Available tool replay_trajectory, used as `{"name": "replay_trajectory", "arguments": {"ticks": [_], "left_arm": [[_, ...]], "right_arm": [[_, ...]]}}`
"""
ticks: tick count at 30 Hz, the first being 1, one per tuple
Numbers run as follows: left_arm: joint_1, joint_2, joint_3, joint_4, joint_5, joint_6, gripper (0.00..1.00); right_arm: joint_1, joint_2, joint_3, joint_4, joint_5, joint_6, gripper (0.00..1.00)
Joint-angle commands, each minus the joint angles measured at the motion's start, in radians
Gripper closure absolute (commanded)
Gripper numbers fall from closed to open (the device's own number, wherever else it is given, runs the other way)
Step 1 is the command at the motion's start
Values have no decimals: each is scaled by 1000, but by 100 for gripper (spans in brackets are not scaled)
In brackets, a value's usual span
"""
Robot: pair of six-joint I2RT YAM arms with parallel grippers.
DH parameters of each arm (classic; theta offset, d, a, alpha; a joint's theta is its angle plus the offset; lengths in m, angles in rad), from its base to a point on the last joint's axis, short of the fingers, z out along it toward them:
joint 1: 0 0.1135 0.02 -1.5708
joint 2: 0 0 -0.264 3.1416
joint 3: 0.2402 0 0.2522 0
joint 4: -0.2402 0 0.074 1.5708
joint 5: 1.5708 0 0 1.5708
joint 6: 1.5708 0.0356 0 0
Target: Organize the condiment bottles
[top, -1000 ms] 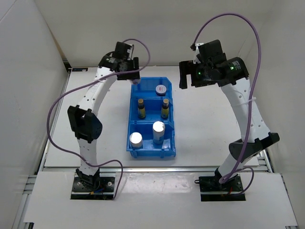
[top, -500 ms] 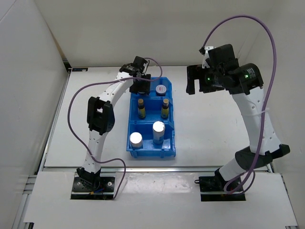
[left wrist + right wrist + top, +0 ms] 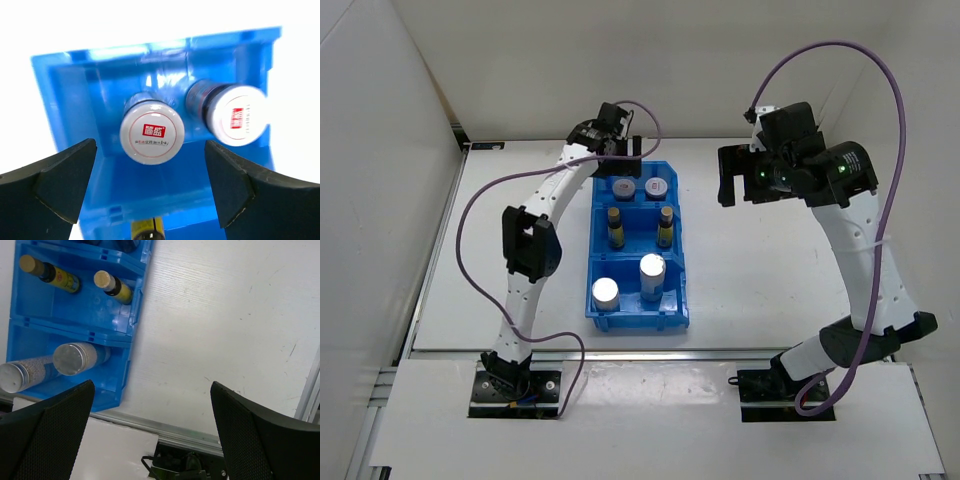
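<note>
The blue bin (image 3: 680, 300) lies lengthwise from 12 to 6 o'clock in the overhead view, and all six bottles stand in it by kind: the two squat jars (image 3: 624, 187) in the 12 o'clock compartment, the two yellow bottles (image 3: 616, 225) in the middle one, the two silver-topped cylinders (image 3: 606, 292) at the 6 o'clock end; the sorting looks as good as finished. The left gripper (image 3: 618, 150) hangs over the 12 o'clock end, jaws spread wide and gripping nothing; from its wrist camera the fingers (image 3: 60, 185) stand at 9 and 3 o'clock of the left-hand jar (image 3: 152, 131), clear of its pale lid on both sides, with the second jar (image 3: 237, 119) just beside at 3 o'clock. The right gripper (image 3: 725, 178) is likewise wide and empty, over bare table (image 3: 760, 280) well off at 3 o'clock of the bin. The retreat holds little danger now: the left gripper has already risen clear above the jars and the bin's walls, so if the arm swings sideways, a finger would catch neither.
</note>
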Motion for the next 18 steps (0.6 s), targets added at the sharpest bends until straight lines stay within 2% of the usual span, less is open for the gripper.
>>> {"name": "replay_trajectory", "arguments": {"ticks": [1,5,9,11,13,14,16,17,18], "left_arm": [[4,-143,89,5,-35,-17,0],[4,-278,98,5,-121,-45,0],[4,-503,-44,5,-240,-4,0],[4,-593,-203,5,-319,41,0],[4,-747,-340,31,-383,50,0],[4,-801,-488,48,-383,62,0],[4,-959,-634,85,-383,81,0],[4,-1013,-784,150,-371,128,0],[4,-1070,-860,196,-357,168,0]], "right_arm": [[2,-11,-16,-22,56,27,0],[2,-11,-44,-22,98,58,0],[2,-57,-112,-17,157,79,0],[2,-101,-140,11,170,79,0],[2,-128,-165,29,191,79,0],[2,-154,-165,29,200,68,0],[2,-174,-176,29,222,58,0],[-7,-195,-186,29,251,49,0],[-7,-207,-202,29,251,39,0]]}}
